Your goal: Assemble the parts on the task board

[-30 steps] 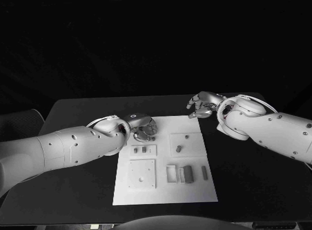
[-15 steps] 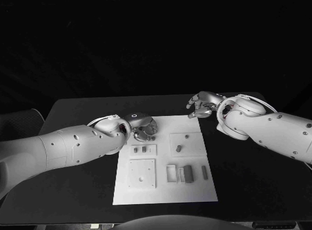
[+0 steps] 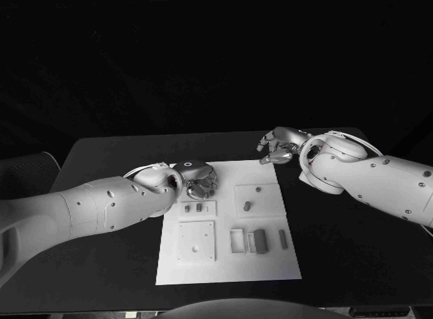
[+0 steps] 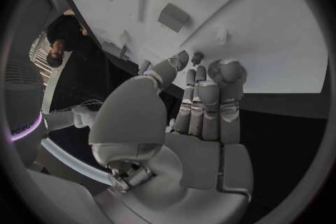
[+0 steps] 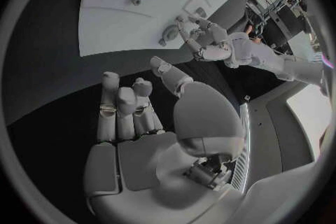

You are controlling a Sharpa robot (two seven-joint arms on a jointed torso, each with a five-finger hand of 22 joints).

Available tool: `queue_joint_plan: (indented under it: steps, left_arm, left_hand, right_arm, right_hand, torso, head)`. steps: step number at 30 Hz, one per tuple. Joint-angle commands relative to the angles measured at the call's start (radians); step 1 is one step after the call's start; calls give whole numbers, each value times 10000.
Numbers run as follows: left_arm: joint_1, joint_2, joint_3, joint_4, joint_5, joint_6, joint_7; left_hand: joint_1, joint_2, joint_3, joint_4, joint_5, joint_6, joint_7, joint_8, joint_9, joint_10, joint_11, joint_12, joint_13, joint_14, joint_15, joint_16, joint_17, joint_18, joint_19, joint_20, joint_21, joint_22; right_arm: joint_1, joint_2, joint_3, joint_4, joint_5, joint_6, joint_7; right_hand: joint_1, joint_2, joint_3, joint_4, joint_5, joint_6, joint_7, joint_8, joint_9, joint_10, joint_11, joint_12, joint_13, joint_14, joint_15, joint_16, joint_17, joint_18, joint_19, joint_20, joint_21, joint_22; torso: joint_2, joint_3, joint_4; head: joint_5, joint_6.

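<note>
Lying flat in the middle of the bench (image 3: 111, 153), the board (image 3: 231, 266) carries raised white sub-plates and several small grey parts. Two short parts (image 3: 194, 208) sit side by side on the plate under the left robot hand, a peg (image 3: 259, 189) and a longer piece (image 3: 248, 207) rest on the plate to their right, and a row of bars (image 3: 261, 240) lies at the near right beside a white slotted holder. A larger square plate (image 3: 196, 240) at the near left looks bare apart from small holes.

As a judgement, assembly looks barely begun: most parts appear loose or laid out rather than fitted together, though from overhead it cannot be told whether the peg is already seated.

The left robot hand (image 3: 199, 181) hangs over the board's far-left corner. In the left wrist view its fingers (image 4: 201, 102) are held close together and curled, thumb alongside, tips near the board's edge with nothing gripped; whether they touch the surface cannot be told.

The right robot hand (image 3: 279, 147) hovers over the bench just past the board's far-right corner. Its fingers (image 5: 122, 102) are loosely curled yet apart, thumb out, holding nothing.
</note>
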State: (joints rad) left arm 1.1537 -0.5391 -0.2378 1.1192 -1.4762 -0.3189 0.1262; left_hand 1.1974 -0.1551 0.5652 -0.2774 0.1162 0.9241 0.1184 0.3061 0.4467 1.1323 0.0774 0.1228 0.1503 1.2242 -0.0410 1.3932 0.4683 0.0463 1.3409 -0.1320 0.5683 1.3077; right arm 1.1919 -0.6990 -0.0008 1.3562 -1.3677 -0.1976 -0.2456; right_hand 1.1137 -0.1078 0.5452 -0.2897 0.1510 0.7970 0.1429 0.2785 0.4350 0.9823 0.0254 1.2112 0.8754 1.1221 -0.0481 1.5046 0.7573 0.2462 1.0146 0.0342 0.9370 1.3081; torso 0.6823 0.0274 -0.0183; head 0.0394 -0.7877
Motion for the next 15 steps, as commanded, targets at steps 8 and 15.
queue_joint_plan:
  steps: [8,15]
  left_arm:
    - [-71,149,6,-166,-104,17,50]
    - [-112,196,8,-392,-103,-87,59]
  left_hand:
    - [34,160,77,-42,-53,94,86,66,-7,162,16,-11,34,58,59,73,-23,1154,-21,-38,78,236]
    - [28,201,101,-35,-57,85,155,49,-23,189,57,-24,44,57,98,84,-28,1166,-30,-11,101,233]
  right_arm:
    - [-5,-3,5,42,-34,124,54]
    - [-5,1,5,62,-34,114,58]
  right_hand:
    - [-33,-9,-28,10,12,315,292,-62,-12,-492,344,44,-11,-17,9,10,-16,156,-28,-17,-48,168]
    - [-39,-6,-29,12,11,314,293,-63,-13,-492,345,47,-11,-15,10,12,-16,156,-25,-18,-47,168]
  torso:
    - [4,1,2]
    - [1,-1,9]
  head:
    - [-40,-41]
    - [-104,-39]
